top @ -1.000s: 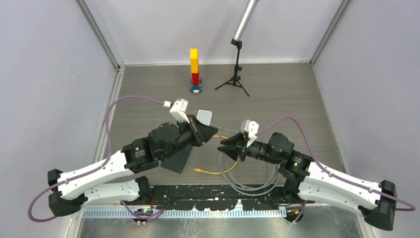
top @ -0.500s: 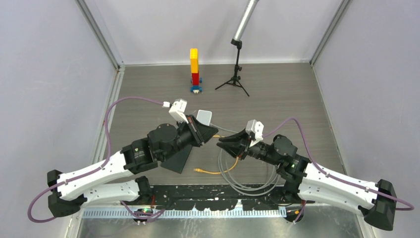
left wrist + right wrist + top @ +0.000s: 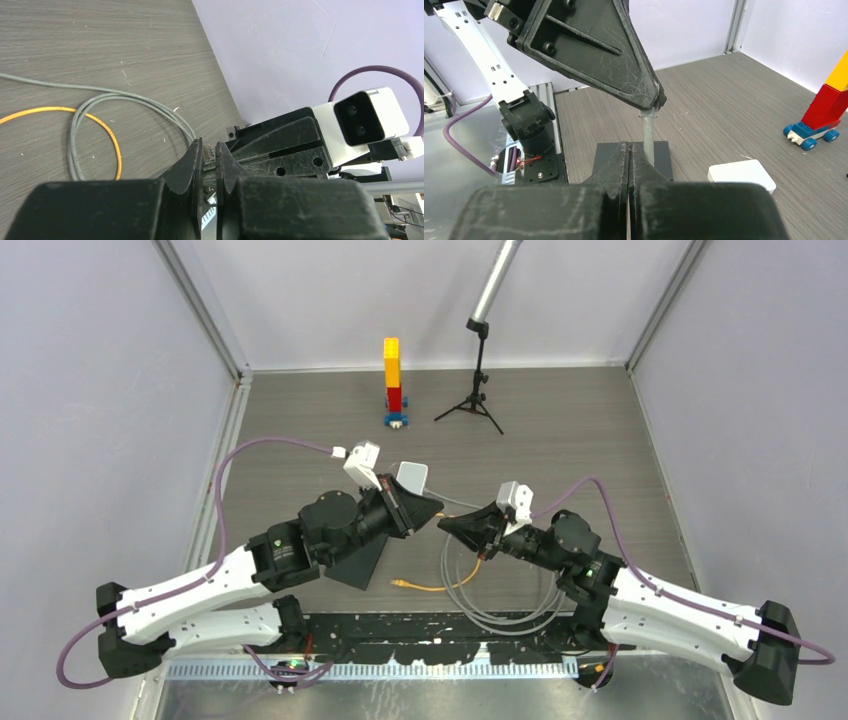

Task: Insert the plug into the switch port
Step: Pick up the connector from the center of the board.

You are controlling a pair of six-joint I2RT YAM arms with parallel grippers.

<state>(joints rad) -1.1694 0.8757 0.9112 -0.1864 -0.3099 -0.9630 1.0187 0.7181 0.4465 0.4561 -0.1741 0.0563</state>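
Now the clear plastic plug (image 3: 209,151) on the thin grey cable (image 3: 648,136) is pinched by the left gripper (image 3: 434,510) above the table's middle. The right gripper (image 3: 629,150) is fully closed just beside that cable. The small white rounded plastic box (image 3: 741,176) bearing the switch port is laid flat nearby.

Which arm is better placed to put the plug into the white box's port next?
Left. The left pincer grips the plug, and the white box lies just beyond it. The right pincer is shut beside the grey cable.
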